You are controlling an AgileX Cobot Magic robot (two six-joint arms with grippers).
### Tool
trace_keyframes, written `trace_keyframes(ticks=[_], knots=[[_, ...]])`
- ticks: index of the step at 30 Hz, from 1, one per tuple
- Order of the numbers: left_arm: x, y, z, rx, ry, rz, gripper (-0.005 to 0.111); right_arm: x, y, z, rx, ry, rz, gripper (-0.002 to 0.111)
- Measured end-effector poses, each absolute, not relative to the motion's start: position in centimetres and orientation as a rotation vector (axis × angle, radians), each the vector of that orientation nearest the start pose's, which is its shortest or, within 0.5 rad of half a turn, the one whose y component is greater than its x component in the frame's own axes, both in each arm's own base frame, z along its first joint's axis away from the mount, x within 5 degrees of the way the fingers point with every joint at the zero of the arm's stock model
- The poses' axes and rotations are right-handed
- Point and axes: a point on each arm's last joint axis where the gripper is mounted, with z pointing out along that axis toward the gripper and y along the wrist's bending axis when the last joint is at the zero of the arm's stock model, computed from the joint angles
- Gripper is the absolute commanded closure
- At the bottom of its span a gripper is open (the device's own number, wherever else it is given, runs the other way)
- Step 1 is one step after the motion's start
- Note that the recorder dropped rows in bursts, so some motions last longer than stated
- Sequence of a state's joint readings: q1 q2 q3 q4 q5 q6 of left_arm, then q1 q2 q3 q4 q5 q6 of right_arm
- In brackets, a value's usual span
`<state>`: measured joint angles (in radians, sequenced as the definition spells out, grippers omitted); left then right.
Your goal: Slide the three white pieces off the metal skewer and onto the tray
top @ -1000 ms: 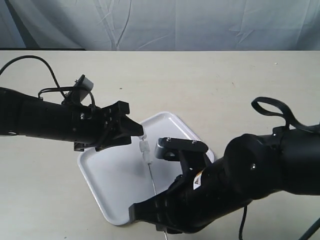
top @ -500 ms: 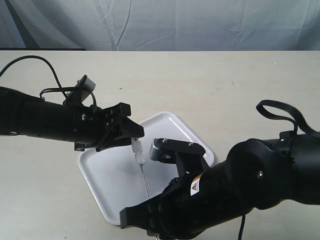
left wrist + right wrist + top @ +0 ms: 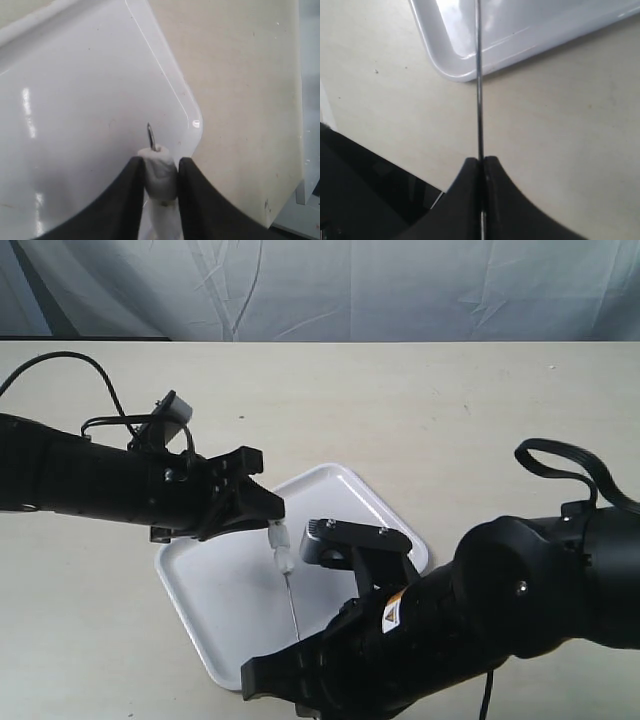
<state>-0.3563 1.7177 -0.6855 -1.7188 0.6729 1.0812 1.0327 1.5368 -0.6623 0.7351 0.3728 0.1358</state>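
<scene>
Now left pincer [image 3: 160, 167] pinches the end white piece [image 3: 159, 175], right pincer [image 3: 481, 162] clamps the metal skewer [image 3: 479, 100]; next, likely pull them apart.

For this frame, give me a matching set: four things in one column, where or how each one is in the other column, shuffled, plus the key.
Things
1. left gripper
2. right gripper
3. end white piece
4. tray

States
A. lies flat on the table
B. shut on the bare metal skewer
C. threaded near the skewer's tip, over the tray
D. fingers pressed on either side of a white piece

Pairs: 1-D, 2-B, 3-C, 4-A
</scene>
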Motion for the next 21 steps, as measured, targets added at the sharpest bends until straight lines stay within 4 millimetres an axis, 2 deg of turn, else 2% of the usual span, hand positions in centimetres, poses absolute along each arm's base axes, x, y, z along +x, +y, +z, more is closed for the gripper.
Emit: trace_keyframes(ticks=[21], knots=[[25.4,-15.6,15.3,-0.051,2.550,-1.235,0.084,10.6,23.3,17.7,-0.425,2.971,0.850,0.109]])
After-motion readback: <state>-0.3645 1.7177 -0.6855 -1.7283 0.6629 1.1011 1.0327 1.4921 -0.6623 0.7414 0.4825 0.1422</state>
